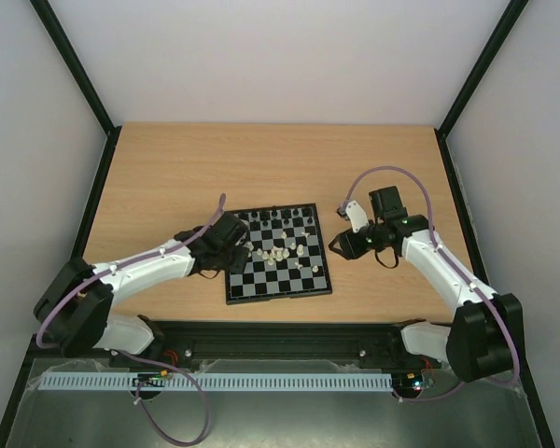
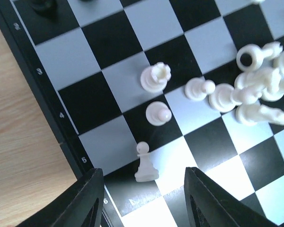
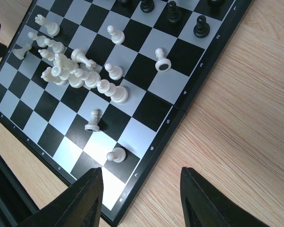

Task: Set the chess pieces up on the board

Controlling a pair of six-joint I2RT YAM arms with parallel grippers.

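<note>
Left wrist view: the left gripper (image 2: 143,184) has its jaws spread, and a toppled white pawn (image 2: 145,163) lies between its fingertips, touching neither. At 1 o'clock, cream pieces (image 2: 255,90) lie heaped on the board (image 2: 61,56). Over the board's numbered edge, the right gripper (image 3: 141,175) hovers spread and empty, with black pieces (image 3: 172,14) standing at 12 o'clock.

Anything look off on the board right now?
Yes. Most white pieces lie heaped in the middle of the board, many tipped on their sides rather than standing in rows. One toppled piece lies apart, hollow base showing. The black pieces stand upright along one edge.
</note>
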